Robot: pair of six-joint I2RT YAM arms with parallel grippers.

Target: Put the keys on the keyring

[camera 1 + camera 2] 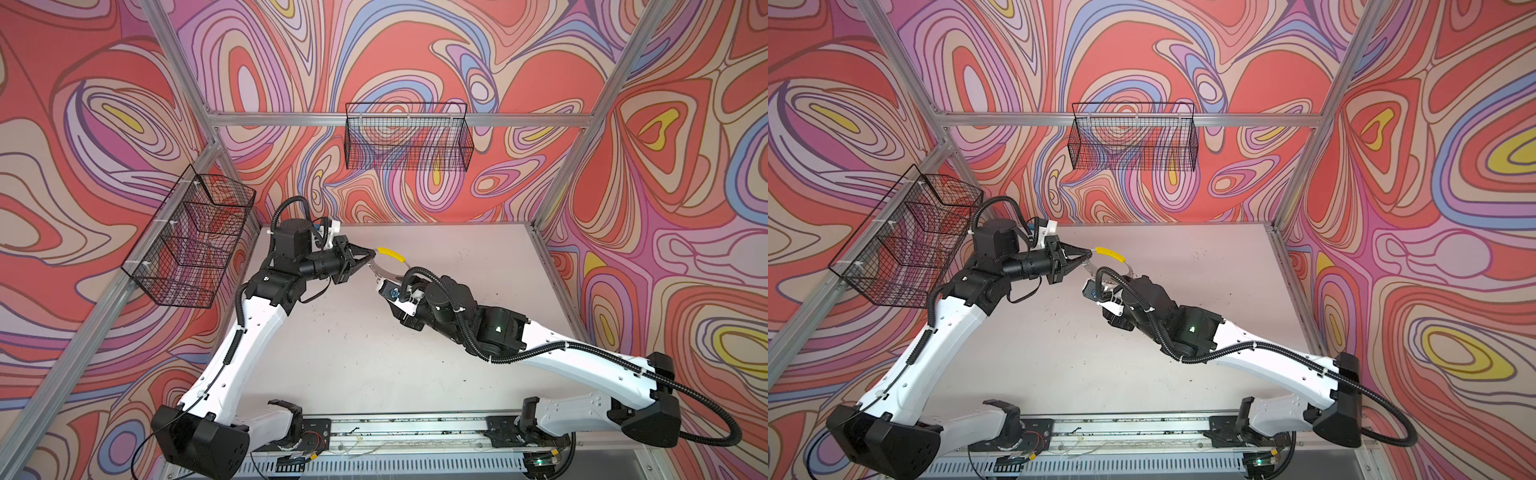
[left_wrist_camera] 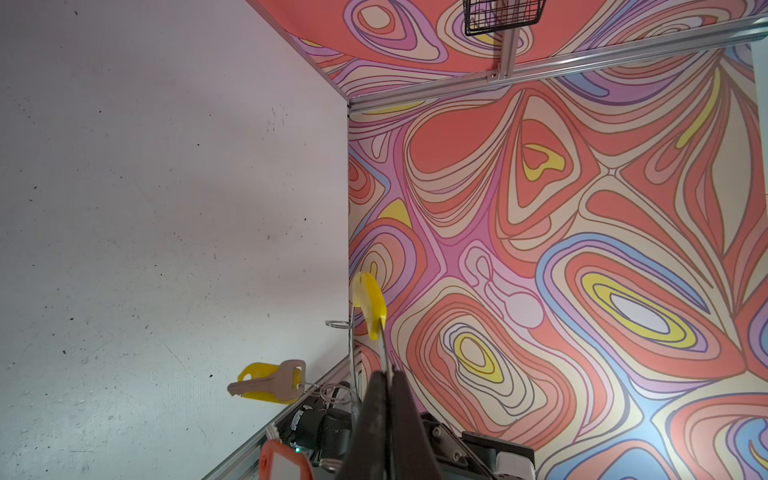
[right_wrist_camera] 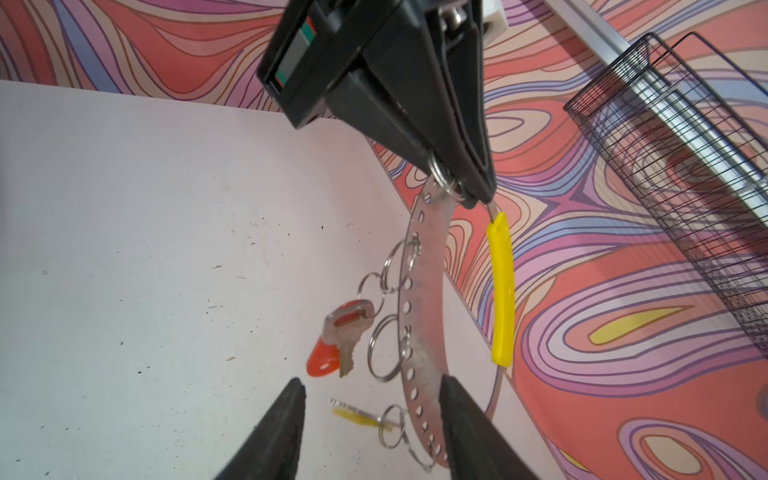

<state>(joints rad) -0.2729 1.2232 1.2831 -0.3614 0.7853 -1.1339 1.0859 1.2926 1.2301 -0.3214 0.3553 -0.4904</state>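
Observation:
My left gripper (image 1: 371,254) is shut on the rim of the keyring (image 3: 424,291), a flat grey holed band with a yellow arc (image 1: 390,253), and holds it above the table. Several wire split rings hang from the band. The key with the red tag (image 3: 340,336) dangles from one ring. The key with the yellow tag (image 3: 357,411) hangs from a lower ring. My right gripper (image 3: 374,380) stands open low by the band, with the yellow-tagged key and the band's lower end between its fingers. In both top views its fingers are hidden under its wrist.
A black wire basket (image 1: 409,137) hangs on the back wall and another (image 1: 191,237) on the left wall. The white table (image 1: 353,353) lies below both arms, bordered by aluminium frame rails.

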